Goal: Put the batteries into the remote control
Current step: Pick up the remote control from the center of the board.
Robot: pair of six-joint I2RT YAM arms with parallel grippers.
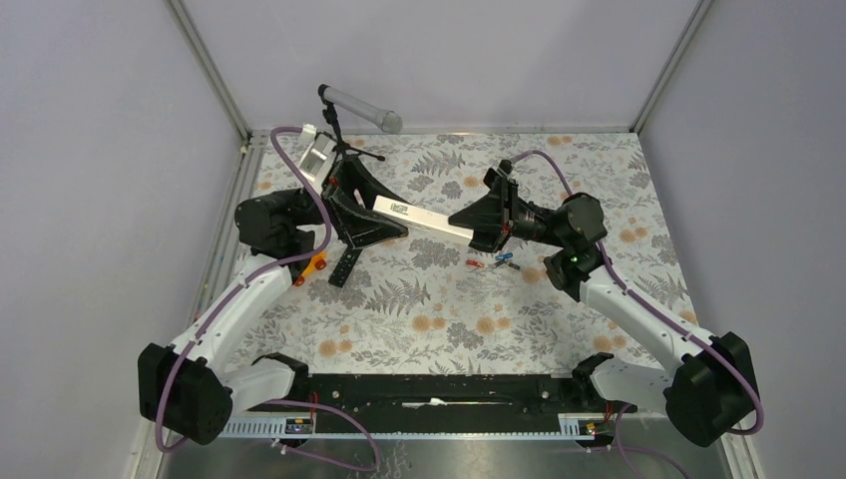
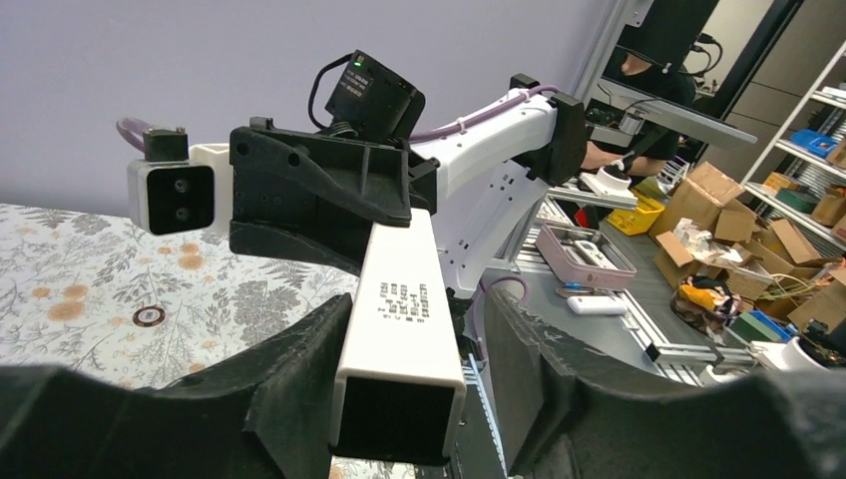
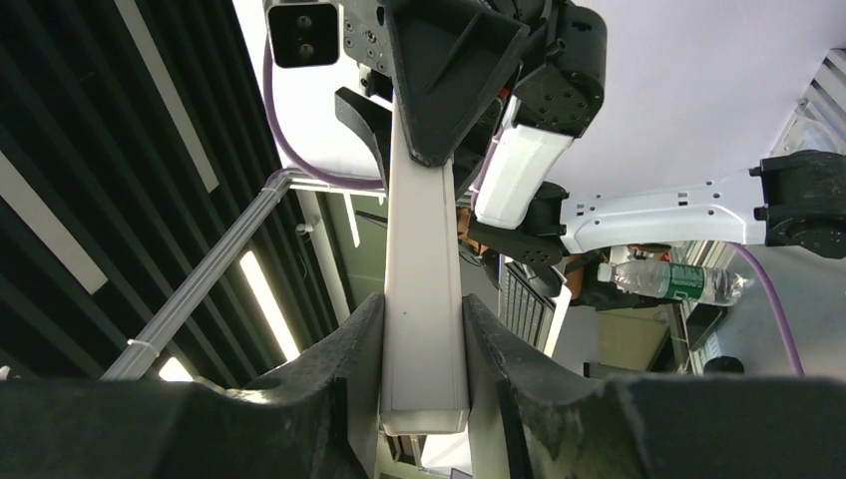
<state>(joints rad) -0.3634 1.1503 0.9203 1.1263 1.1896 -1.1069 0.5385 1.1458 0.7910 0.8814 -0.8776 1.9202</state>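
Observation:
A long white box hangs in the air between both grippers. My right gripper (image 1: pixel 463 227) is shut on its right end; in the right wrist view (image 3: pixel 424 304) both fingers press its sides (image 3: pixel 424 249). My left gripper (image 1: pixel 387 215) sits around the left end. In the left wrist view (image 2: pixel 414 299) one finger touches the box (image 2: pixel 404 289) and a gap shows at the other. The box's open end faces that camera. The batteries (image 1: pixel 494 264), tiny red and blue cylinders, lie on the table below the right gripper.
A black flat bar (image 1: pixel 344 267) and an orange toy car (image 1: pixel 314 264) lie on the floral table by the left arm. A grey cylinder on a black tripod (image 1: pixel 359 105) stands at the back. A metal rail (image 1: pixel 429 389) runs along the near edge.

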